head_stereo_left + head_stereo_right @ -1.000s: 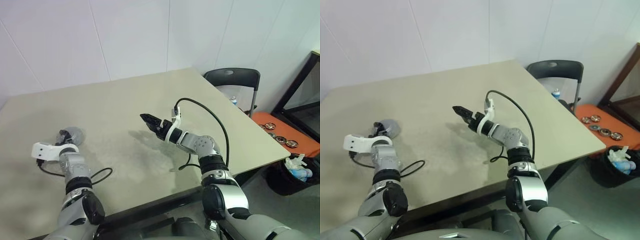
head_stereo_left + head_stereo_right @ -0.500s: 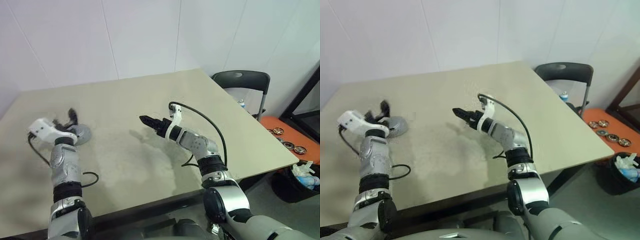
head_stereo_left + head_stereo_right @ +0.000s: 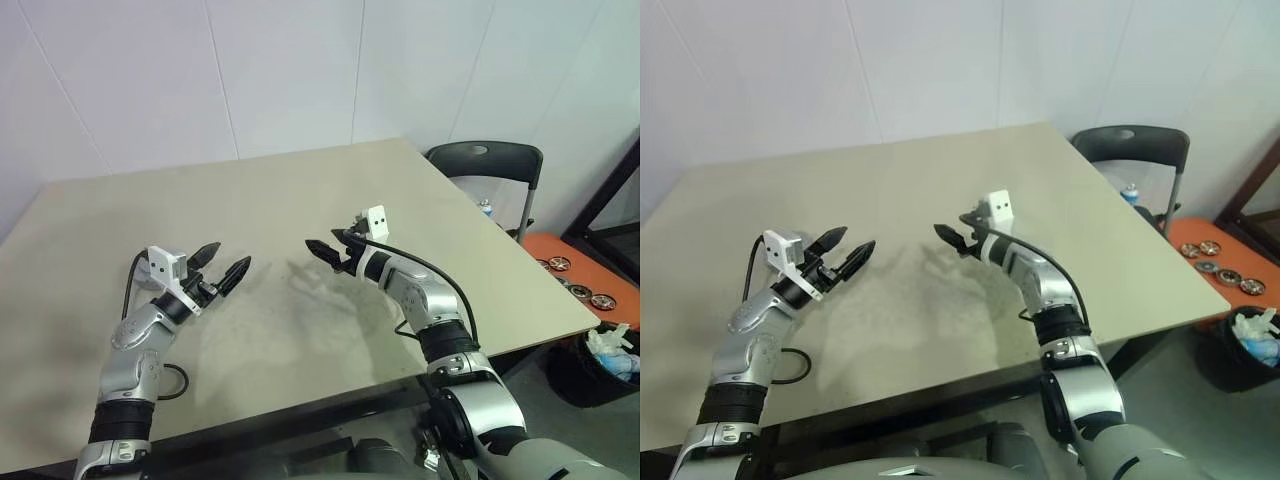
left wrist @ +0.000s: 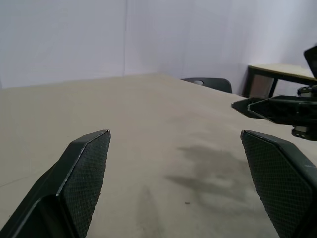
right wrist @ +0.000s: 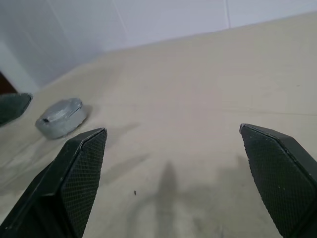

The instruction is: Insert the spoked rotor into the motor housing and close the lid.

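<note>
**Item: lid (image 5: 62, 118).** Round grey cap, lying flat on the bench (image 3: 300, 190), seen in the right wrist view. It sits on the left part of the bench, near the left tool but apart from it. We cannot tell whether the motor housing and spoked rotor lie beneath it, though its thick profile suggests to us a closed stack.

**Item: left tool (image 3: 230, 255).** Jaws wide apart, holding nothing, raised above the bench and pointing right.

**Item: right tool (image 3: 320, 252).** Jaws wide apart, holding nothing, raised above the bench and pointing left. The 2 tools face each other across a bare patch.

**Item: chair (image 3: 487, 160).** Dark, beyond the far right corner, clear of the work.

**Handling note.** We judge the step to be checking the closure. We advise keeping both tools clear of the cap. If it needs seating, come down squarely on its centre so that it does not tip or slide.
</note>
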### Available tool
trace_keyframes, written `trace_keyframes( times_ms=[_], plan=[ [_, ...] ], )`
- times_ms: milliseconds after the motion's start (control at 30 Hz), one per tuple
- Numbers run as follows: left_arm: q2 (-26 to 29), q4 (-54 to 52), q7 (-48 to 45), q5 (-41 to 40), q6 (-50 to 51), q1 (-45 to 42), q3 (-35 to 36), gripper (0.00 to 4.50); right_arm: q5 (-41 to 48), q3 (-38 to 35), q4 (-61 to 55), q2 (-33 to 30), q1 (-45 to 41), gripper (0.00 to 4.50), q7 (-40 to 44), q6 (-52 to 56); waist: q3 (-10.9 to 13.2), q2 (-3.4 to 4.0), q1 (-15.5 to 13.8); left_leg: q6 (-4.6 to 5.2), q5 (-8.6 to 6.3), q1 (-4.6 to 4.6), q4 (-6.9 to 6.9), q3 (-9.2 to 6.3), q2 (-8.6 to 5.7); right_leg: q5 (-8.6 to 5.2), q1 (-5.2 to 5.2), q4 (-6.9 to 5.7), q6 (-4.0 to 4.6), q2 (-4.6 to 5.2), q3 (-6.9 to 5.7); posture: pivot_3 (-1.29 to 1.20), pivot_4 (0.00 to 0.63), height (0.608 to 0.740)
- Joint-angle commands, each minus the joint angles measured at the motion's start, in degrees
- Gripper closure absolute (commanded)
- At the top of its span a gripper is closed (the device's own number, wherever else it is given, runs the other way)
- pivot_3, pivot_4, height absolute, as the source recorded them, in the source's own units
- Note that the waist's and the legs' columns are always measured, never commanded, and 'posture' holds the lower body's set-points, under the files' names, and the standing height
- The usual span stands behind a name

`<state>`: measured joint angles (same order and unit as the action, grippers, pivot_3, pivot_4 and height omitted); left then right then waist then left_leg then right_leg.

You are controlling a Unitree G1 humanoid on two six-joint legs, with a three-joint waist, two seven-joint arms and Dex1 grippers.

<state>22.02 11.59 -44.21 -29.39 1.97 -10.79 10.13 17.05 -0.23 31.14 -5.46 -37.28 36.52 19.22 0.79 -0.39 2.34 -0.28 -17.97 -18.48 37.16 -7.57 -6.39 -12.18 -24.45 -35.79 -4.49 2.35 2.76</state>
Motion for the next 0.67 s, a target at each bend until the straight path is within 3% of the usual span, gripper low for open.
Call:
trace_keyframes(
  times_ms=[33, 667],
  plan=[
    [0.86, -2.61, -1.56, 0.26, 0.14, -0.54, 0.01, 0.02, -0.23, 0.76, -4.24, -0.76, 0.29, 0.00, 1.74, -1.30, 0.00, 0.00, -0.08, 0.01, 0.00, -0.01, 0.00, 0.00, -0.01, 0.00, 0.01, 0.04, 0.00, 0.01, 0.00, 0.00, 0.000, 0.740],
    [3.76, -6.66, -5.03, 2.04, -0.86, 1.18, 0.73, 0.02, -6.83, 5.48, -5.91, -3.77, 2.26, 0.00, 6.70, -15.36, 0.03, 0.05, -0.23, 0.06, -0.04, -0.04, -0.08, 0.00, 0.01, 0.00, 0.04, 0.26, 0.00, 0.00, -0.02, 0.00, 0.000, 0.740]
  ],
)
